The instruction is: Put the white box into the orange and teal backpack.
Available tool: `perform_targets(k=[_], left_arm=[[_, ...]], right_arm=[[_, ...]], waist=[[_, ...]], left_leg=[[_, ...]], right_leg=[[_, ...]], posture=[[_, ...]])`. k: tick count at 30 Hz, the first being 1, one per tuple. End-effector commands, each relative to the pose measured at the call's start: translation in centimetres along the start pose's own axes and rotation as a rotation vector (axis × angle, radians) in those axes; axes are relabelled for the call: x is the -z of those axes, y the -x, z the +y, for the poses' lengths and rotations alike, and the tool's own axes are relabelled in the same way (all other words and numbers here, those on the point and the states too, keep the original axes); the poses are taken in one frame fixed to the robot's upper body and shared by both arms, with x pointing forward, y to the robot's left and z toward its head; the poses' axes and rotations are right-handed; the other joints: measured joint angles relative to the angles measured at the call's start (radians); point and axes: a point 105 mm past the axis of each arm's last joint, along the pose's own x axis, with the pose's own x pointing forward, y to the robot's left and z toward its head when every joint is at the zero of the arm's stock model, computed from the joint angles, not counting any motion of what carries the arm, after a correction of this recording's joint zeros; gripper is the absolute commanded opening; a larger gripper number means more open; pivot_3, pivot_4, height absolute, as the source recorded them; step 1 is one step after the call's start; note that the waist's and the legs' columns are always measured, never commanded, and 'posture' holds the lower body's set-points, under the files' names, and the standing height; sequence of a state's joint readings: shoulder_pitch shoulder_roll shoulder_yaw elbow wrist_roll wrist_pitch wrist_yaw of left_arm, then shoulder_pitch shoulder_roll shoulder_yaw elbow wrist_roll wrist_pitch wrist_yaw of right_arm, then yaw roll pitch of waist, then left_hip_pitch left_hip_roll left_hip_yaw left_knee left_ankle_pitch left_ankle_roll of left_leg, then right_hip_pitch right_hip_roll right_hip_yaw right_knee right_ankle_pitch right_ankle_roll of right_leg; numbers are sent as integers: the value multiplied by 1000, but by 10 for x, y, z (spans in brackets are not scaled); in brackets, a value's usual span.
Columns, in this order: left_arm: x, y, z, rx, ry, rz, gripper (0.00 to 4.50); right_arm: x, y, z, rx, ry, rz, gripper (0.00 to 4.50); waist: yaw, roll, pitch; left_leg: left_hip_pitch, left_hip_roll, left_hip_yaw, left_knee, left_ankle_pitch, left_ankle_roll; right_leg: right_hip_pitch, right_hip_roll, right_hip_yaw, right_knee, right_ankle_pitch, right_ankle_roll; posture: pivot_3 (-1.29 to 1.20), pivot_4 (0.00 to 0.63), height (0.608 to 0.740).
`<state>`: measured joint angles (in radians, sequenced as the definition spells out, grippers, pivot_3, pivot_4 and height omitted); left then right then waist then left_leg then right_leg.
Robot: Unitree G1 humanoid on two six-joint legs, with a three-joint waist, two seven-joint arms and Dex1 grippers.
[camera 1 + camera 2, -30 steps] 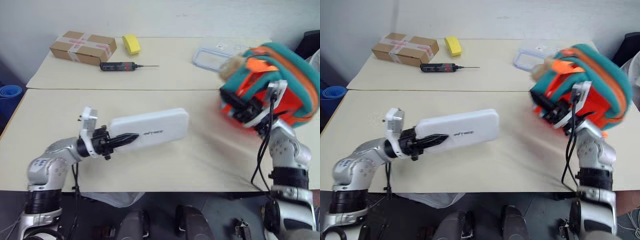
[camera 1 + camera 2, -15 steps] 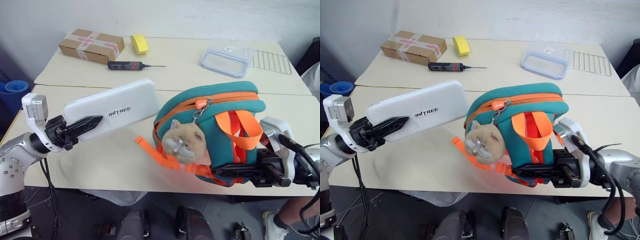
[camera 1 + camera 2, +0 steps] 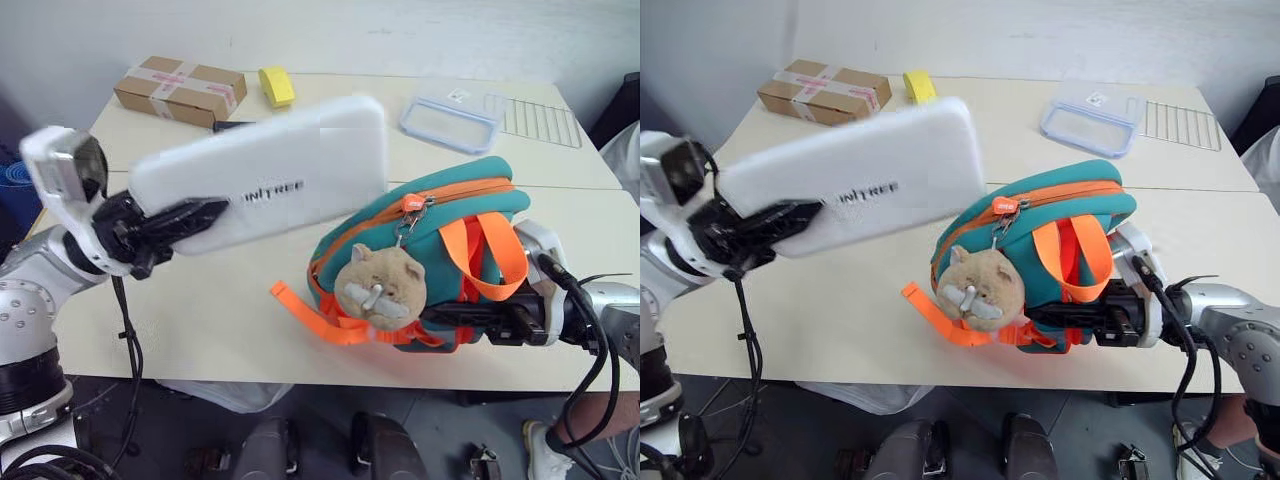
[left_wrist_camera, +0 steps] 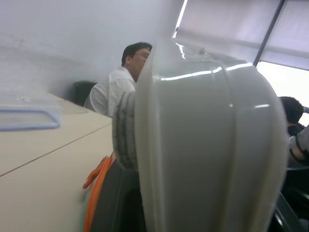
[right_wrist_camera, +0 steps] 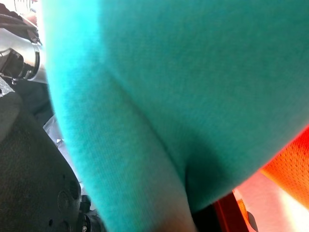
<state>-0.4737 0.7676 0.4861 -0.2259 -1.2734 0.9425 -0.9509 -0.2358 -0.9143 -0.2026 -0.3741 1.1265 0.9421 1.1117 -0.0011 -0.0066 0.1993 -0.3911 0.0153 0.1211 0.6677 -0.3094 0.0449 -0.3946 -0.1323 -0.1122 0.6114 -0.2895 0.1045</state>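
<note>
My left gripper (image 3: pixel 195 215) is shut on one end of the white box (image 3: pixel 275 170), a flat white case with dark lettering. It holds the box raised and tilted above the table, the far end reaching over the orange and teal backpack (image 3: pixel 430 250). In the left wrist view the white box (image 4: pixel 207 145) stands close in front of the camera. The backpack is held upright near the table's front edge, its tan plush charm (image 3: pixel 379 286) hanging toward me. My right gripper (image 3: pixel 455 320) is shut on the backpack's lower side. Teal backpack fabric (image 5: pixel 169 96) covers the right wrist view.
At the back of the table (image 3: pixel 230 310) lie a taped cardboard box (image 3: pixel 180 88), a yellow sponge (image 3: pixel 277 85), a clear bluish-rimmed container (image 3: pixel 450 122) and a wire rack (image 3: pixel 530 115). A person (image 4: pixel 116 92) in a white shirt sits beyond the table.
My left gripper has lifted the white box higher, up over the backpack. My right gripper swung the backpack from the right to the front, upright, then drew it slightly back.
</note>
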Motion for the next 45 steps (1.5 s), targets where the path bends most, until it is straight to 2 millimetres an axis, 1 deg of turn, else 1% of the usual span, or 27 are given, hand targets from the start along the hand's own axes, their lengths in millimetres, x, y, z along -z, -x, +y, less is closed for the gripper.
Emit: perform_targets(k=[1,4,7,10,13,17,20,23,26,28,31,32,33,34,36,37,38,40,42,44,45], left_arm=[[-8,-3,-19,60,-30,41,1207],[1,-3,-18,36,-41,105,1207],[14,-4,-7,-17,-106,161,1207],[12,-7,9,-83,-214,147,1207],[17,-8,18,-112,-266,194,1207],[36,-6,31,-135,-333,343,1207],[51,-12,45,-155,-395,472,1207],[63,-48,41,-70,-349,449,1207],[83,-85,37,24,-330,450,1207],[95,-113,44,35,-330,427,1207],[112,-146,53,46,-348,400,1207],[120,-160,54,72,-378,397,1207],[127,-170,54,94,-388,394,1207],[131,-176,54,108,-397,394,1207],[132,-176,61,64,-391,388,1918],[132,-171,66,37,-376,388,2146],[131,-167,68,20,-365,389,2470],[123,-151,74,-17,-345,353,3049],[109,-131,71,18,-317,309,3577],[95,-111,59,107,-300,271,3985],[83,-99,51,158,-274,235,3985]], right_arm=[[-5,0,-2,4,30,-14,28],[-5,0,-3,5,31,-16,28],[-5,0,-4,5,32,-17,28],[-5,1,-3,1,29,-15,28],[-3,2,-2,0,18,-5,28],[-2,4,-2,9,11,2,28],[-3,5,-4,21,10,-12,28],[-3,5,-4,20,9,-14,28],[-2,4,-5,20,10,-15,28],[-1,1,-6,19,12,-16,28],[0,-2,-8,17,15,-19,28],[0,-4,-9,18,19,-20,28],[0,-6,-9,19,24,-22,28],[0,-7,-10,20,28,-24,28],[0,-8,-12,39,45,-35,0],[-1,-8,-14,54,58,-48,0],[-2,-9,-15,64,66,-57,0],[-3,-8,-21,103,83,-85,0],[-4,-7,-29,160,108,-116,0],[-5,-8,-34,193,120,-140,0],[-6,-8,-37,204,122,-151,0]], waist=[[0,0,0],[1,0,0],[3,0,0],[8,0,0],[10,0,0],[12,0,0],[20,0,0],[31,-1,0],[38,-1,0],[38,-1,0],[40,-1,0],[41,-1,0],[41,-1,0],[40,-1,0],[39,-1,0],[36,-1,0],[31,-1,0],[25,-1,0],[15,-1,0],[4,-1,0],[-1,-1,0]], left_leg=[[0,0,0,0,0,0],[0,0,0,0,1,-1],[1,0,0,0,1,-1],[0,-1,0,0,1,-1],[0,-1,0,0,1,-1],[1,0,0,-1,1,-1],[1,-1,1,-1,1,-1],[0,-1,0,0,0,-1],[0,-2,0,0,0,1],[-1,-2,0,0,0,2],[-2,-3,1,1,1,3],[-2,-3,1,1,1,3],[-2,-3,1,1,1,3],[-2,-3,1,1,2,4],[-2,-3,1,3,2,4],[-2,-3,2,3,2,4],[-2,-3,1,4,2,4],[-2,-2,1,5,2,4],[-1,-1,1,5,2,3],[-1,1,1,4,2,2],[-1,1,1,4,3,1]], right_leg=[[0,0,0,0,0,0],[0,0,0,0,0,0],[0,0,0,0,0,0],[0,0,0,-1,0,0],[0,0,0,-1,0,0],[0,0,0,-1,0,0],[-1,0,1,-3,0,0],[-1,-1,0,-3,0,0],[0,-2,0,-2,1,1],[0,-1,0,-1,1,2],[0,3,-1,-1,1,2],[0,3,-2,-1,1,2],[0,3,-3,-1,1,2],[0,3,-5,-1,1,2],[0,2,-7,-1,1,2],[0,1,-7,-1,1,2],[0,0,-7,-1,1,2],[0,-1,-6,-1,1,2],[0,-1,-6,0,1,2],[0,0,-5,1,1,2],[0,0,-5,2,1,1]], posture=[[0,150,740],[0,150,740],[0,150,740],[0,150,740],[0,150,740],[0,150,740],[0,150,740],[0,150,740],[0,150,740],[0,150,740],[0,150,740],[0,150,740],[0,150,740],[0,150,740],[0,150,740],[0,150,740],[0,150,740],[0,150,740],[0,150,740],[0,150,740],[0,150,740]])
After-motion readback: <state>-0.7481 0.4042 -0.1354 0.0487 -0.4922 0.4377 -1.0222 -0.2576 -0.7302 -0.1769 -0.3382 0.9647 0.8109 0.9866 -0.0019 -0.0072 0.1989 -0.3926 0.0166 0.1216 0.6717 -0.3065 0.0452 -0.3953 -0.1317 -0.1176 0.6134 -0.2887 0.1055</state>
